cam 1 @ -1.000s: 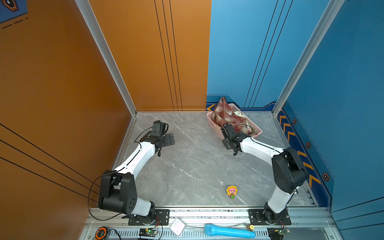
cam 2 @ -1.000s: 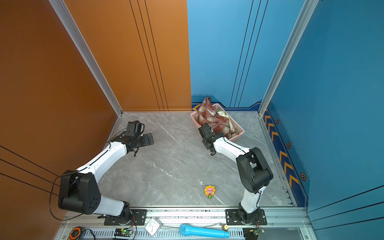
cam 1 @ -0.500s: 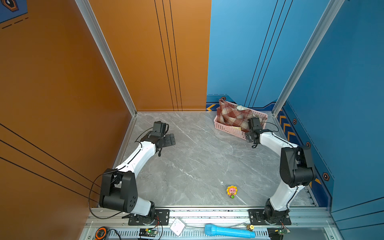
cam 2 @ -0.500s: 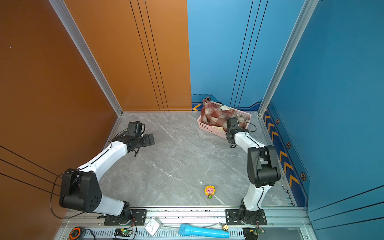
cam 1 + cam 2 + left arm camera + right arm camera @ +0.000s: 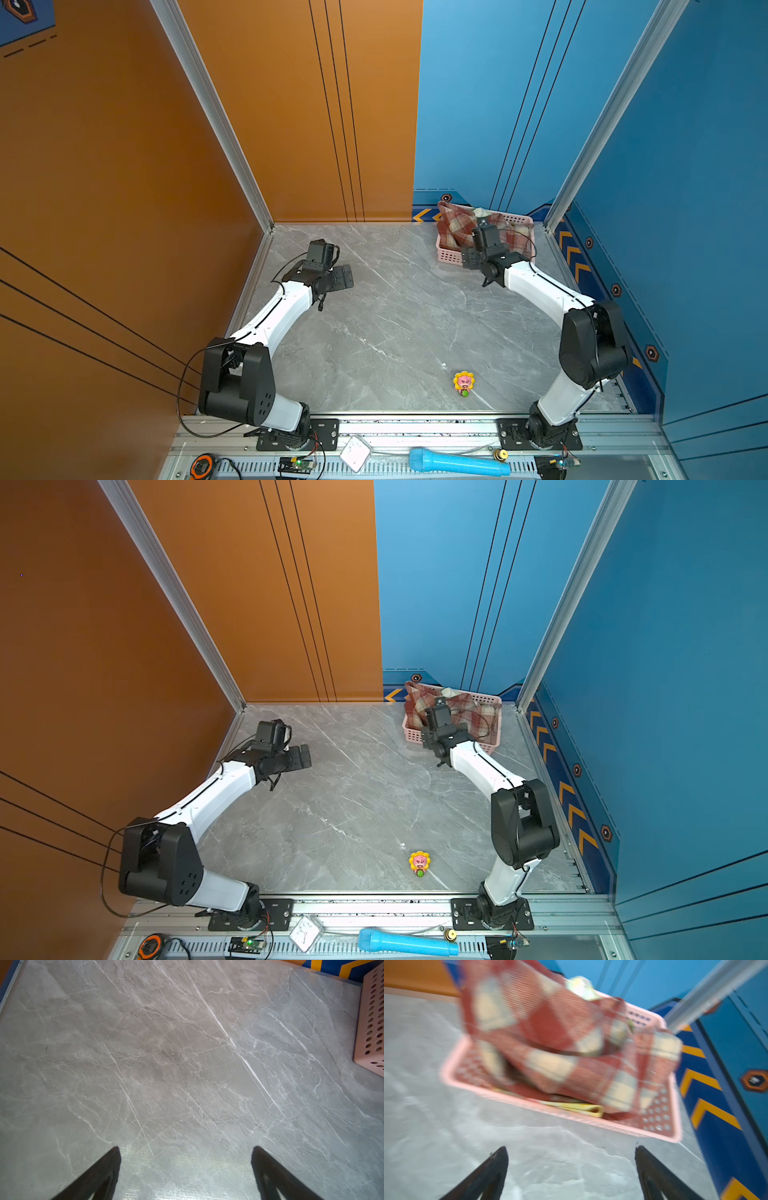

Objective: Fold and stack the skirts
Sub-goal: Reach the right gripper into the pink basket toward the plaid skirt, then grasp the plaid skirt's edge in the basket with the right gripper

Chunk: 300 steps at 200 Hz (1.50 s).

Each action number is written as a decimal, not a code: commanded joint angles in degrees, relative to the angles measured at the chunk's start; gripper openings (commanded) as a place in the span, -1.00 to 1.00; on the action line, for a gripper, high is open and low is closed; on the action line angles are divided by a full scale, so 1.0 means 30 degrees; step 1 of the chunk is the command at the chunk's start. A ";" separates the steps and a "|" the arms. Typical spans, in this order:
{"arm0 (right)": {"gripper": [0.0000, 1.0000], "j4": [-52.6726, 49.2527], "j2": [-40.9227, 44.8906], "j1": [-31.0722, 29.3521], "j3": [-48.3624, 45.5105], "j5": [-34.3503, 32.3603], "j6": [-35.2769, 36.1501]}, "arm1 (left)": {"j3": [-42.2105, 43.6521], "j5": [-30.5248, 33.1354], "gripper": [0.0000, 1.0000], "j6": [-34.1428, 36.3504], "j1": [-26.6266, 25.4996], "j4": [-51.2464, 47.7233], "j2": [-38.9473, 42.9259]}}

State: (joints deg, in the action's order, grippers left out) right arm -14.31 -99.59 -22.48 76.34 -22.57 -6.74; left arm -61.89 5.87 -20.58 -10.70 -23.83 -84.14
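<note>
Skirts (image 5: 457, 226) sit in the pink basket (image 5: 449, 257), which stands at the far right corner of the grey table (image 5: 395, 324), close to the blue wall. The red and cream checked skirt (image 5: 415, 704) lies on top, all bunched up, and at the far left corner it piles up higher than the rim. In the right wrist view a yellow folded cloth (image 5: 583, 1107) peeks out from under it, along the near side of the basket. That view is blurry, so I cannot tell what else is under the pile. The right gripper (image 5: 572, 1149) is right in front of the basket, over bare table. Its two dark fingers (image 5: 496, 1165) stand wide apart and there is nothing between them. The left gripper (image 5: 185, 1149) is over on the far left side of the table, well apart from the basket. Its fingers are spread wide too, and they hold nothing, with only grey table showing between them. One corner of the basket shows at the edge of the left wrist view. A little flower toy (image 5: 464, 383) stands near the front edge of the table, closer to the right arm.
</note>
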 commanded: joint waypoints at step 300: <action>-0.17 -0.1061 -1.1128 0.0006 1.0144 0.1239 0.3477 | -0.0577 -0.1223 0.98 0.0473 -0.0505 0.0269 -0.0811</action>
State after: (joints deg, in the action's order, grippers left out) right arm -19.29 -134.63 -25.67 110.43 -24.51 1.43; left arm -62.30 2.90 -20.38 -11.70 -23.51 -86.06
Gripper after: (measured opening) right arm 0.423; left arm 0.990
